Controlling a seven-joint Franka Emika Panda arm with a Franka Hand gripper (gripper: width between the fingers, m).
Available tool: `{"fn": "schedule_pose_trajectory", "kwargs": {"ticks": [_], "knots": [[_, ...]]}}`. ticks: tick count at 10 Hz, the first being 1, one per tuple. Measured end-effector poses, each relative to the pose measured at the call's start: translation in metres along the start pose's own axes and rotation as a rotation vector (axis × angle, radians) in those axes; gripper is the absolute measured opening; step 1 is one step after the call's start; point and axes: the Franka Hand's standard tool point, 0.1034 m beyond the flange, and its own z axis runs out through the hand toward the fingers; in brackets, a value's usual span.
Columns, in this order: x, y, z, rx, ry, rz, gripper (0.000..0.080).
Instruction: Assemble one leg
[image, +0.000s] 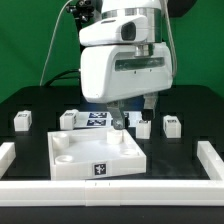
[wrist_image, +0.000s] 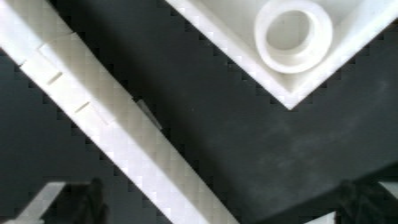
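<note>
Green backdrop up behind, black surface (image: 30, 140) below, white rail (image: 110, 192) fencing the near edge. From the exterior view, the big white arm (image: 120, 60) fills the middle and hangs low behind the white tray (image: 70, 165), which sits front and centre with round sockets in its corners. Behind the tray lies the marker board (image: 95, 120), flat, tags up. Four small white blocks are spread along the back. The outer left leg (image: 22, 120) stands well apart, and the inner left leg (image: 70, 118) is just beside the marker board. The inner right leg (image: 143, 127) sits close by the arm's lower end, and the outer right leg (image: 170, 125) is next to it. All four rest on the surface, none gripped.

Over to the wrist view. One tray corner (wrist_image: 240, 45) pokes in with its round socket (wrist_image: 294, 35), and a white strip (wrist_image: 89, 110) runs aslant past it, black surface between them. Two dark fingertips (wrist_image: 63, 205) show at opposite corners, so the jaws are spread wide, with the white strip and bare surface between.
</note>
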Motion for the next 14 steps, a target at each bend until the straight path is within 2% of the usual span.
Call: {"fn": "schedule_pose_trajectory", "kwargs": {"ticks": [9, 10, 11, 13, 14], "knots": [[0.000, 0.000, 0.000, 0.001, -0.001, -0.001, 0.0650], [-0.005, -0.006, 0.003, -0.001, -0.006, -0.059, 0.0650], [-0.013, -0.013, 0.005, 0.011, -0.019, -0.176, 0.0650], [-0.020, -0.017, 0.008, 0.031, -0.049, -0.357, 0.0650], [-0.026, -0.024, 0.013, 0.059, -0.090, -0.434, 0.0650]]}}
